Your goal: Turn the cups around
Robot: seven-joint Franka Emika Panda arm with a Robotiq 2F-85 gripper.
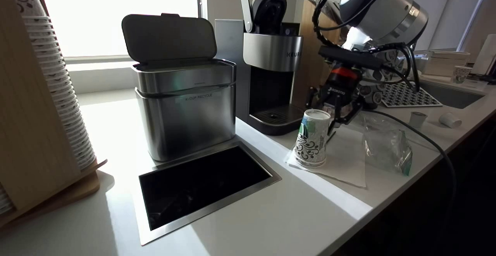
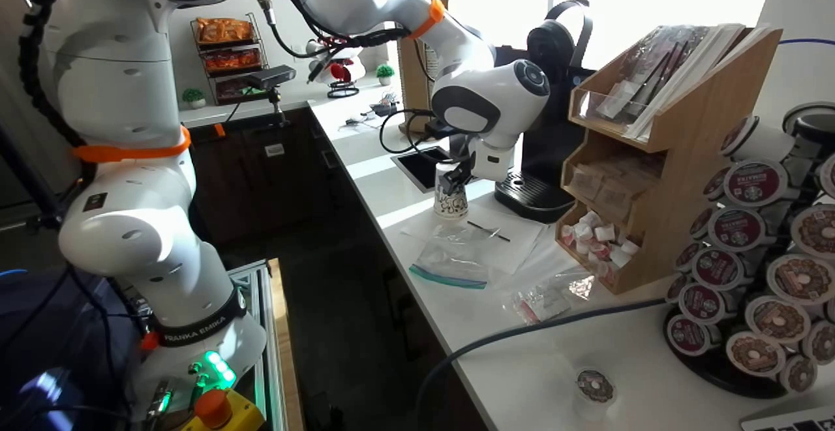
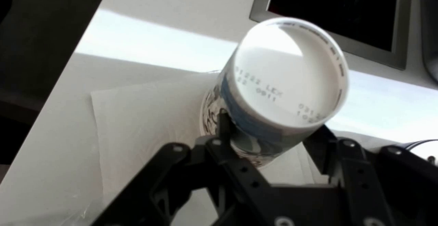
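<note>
A white paper cup [image 1: 312, 141] with a green and black printed pattern stands upside down on a white napkin [image 1: 348, 159]. The cup also shows in the other views [image 2: 450, 206] [image 3: 284, 72], with its closed bottom facing up in the wrist view. My gripper [image 3: 272, 125] has one finger on each side of the cup; in the exterior views it shows beside the cup's upper part [image 1: 327, 124] [image 2: 458, 180]. The cup fills the gap between the fingers. Whether both fingers press on it I cannot tell. I cannot make out a clear cup in any view.
A framed opening [image 1: 209, 182] in the counter and a steel recycle bin [image 1: 186, 120] are beside the cup. The coffee maker [image 1: 273, 52] stands behind it. A plastic bag [image 1: 387, 151], a dark stick [image 2: 489, 231] and a wooden organizer [image 2: 717, 157] are close by.
</note>
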